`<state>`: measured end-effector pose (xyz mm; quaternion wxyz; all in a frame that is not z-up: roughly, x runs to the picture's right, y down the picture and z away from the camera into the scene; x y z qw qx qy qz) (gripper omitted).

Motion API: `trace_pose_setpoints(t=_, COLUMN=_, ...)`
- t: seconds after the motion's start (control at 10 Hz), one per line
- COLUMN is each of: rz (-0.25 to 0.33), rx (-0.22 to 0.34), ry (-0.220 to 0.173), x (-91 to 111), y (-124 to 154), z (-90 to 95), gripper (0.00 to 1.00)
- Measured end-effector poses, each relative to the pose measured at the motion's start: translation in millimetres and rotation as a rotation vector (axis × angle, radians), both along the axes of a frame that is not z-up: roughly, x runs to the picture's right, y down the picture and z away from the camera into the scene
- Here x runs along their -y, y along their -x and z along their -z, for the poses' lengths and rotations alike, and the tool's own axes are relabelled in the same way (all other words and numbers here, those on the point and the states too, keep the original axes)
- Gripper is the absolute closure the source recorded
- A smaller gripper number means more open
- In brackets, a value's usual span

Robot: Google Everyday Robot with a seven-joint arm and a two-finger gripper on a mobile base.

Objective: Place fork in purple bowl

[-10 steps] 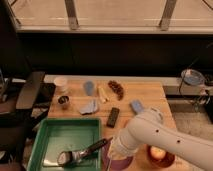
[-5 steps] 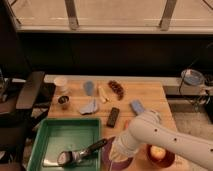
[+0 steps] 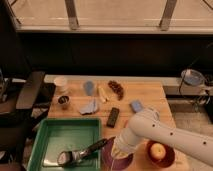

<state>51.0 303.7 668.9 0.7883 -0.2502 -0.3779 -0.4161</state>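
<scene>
The purple bowl (image 3: 111, 158) sits at the table's front edge, between the green tray and the red bowl. My white arm reaches in from the lower right, and its end covers most of the bowl. The gripper (image 3: 118, 151) is right over the bowl, pointing down. A thin pale sliver (image 3: 116, 162) shows just below it inside the bowl; it looks like the fork, but I cannot tell whether it is held or lying there.
A green tray (image 3: 55, 139) at front left holds a black-handled utensil (image 3: 82, 152). To the right stands a red bowl (image 3: 167, 159) with a yellow item. Farther back lie a black bar (image 3: 113, 116), blue cloths (image 3: 90, 107), a white cup (image 3: 61, 83) and snacks.
</scene>
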Motion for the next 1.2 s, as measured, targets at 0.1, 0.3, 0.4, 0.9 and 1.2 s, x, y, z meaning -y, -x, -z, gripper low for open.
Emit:
trace_pose_setpoints(t=0.1, rz=-0.002, rx=-0.004, ry=0.004, x=0.3, y=-1.6, z=-2.8, gripper=0.24)
trace_pose_setpoints(t=0.3, rz=-0.007, rx=-0.017, ry=0.013, x=1.9, y=-7.4, z=-8.7, gripper=0.24)
trace_pose_setpoints(t=0.4, rz=-0.009, rx=-0.024, ry=0.014, x=3.3, y=-10.1, z=-10.5, gripper=0.24)
trace_pose_setpoints(t=0.9, rz=0.019, rx=-0.135, ry=-0.091, x=38.9, y=-37.5, z=8.8, gripper=0.24)
trace_pose_setpoints(t=1.2, rz=0.027, rx=-0.277, ry=-0.199, x=87.6, y=-74.4, z=31.0, gripper=0.24)
